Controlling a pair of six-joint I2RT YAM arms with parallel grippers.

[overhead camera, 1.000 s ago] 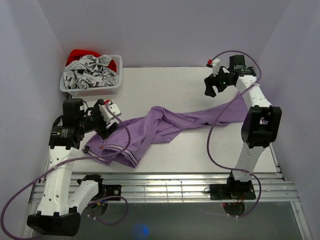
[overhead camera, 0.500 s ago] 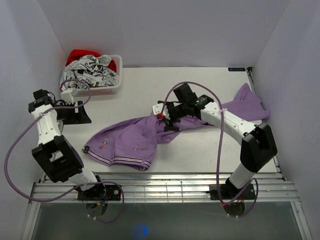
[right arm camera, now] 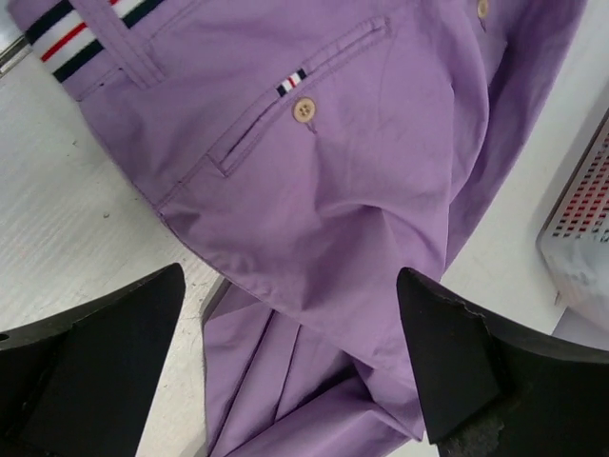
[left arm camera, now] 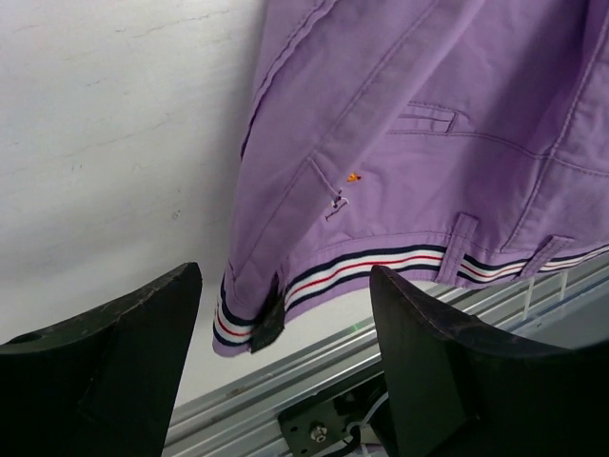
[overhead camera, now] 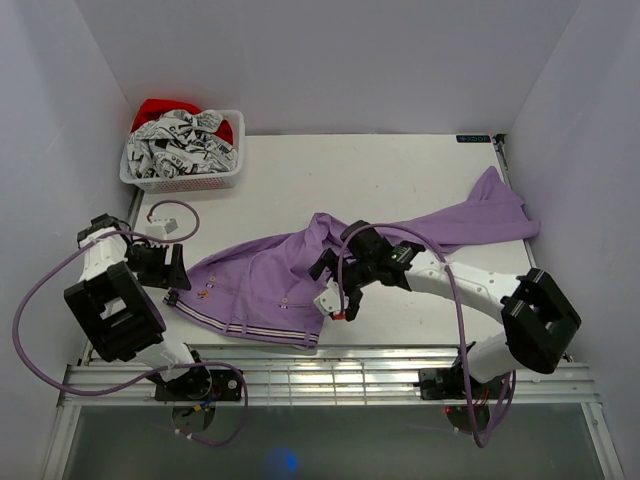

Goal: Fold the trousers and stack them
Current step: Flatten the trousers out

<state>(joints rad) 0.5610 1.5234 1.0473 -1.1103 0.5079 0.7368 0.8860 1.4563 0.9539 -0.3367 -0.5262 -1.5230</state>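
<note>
The lilac trousers [overhead camera: 280,275] lie across the table, their striped waistband [overhead camera: 250,328] along the front edge and the legs [overhead camera: 470,215] trailing to the back right. My left gripper [overhead camera: 168,270] is open beside the waistband's left corner [left arm camera: 249,319], which shows between its fingers [left arm camera: 143,333] in the left wrist view. My right gripper [overhead camera: 335,272] is open over the seat of the trousers. In the right wrist view its fingers [right arm camera: 447,352] straddle creased purple cloth [right arm camera: 314,286] below a buttoned back pocket [right arm camera: 304,109]. Neither gripper holds anything.
A white basket [overhead camera: 228,176] of black-and-white printed cloth, with something red behind it, stands at the back left corner. The metal rail [overhead camera: 330,365] runs along the table's front edge, right below the waistband. Side walls close in on both sides.
My right arm has swung from the far right to the middle of the trousers and opened wider. My left arm drew back left, then came to the waistband corner. The waist spread out along the front.
</note>
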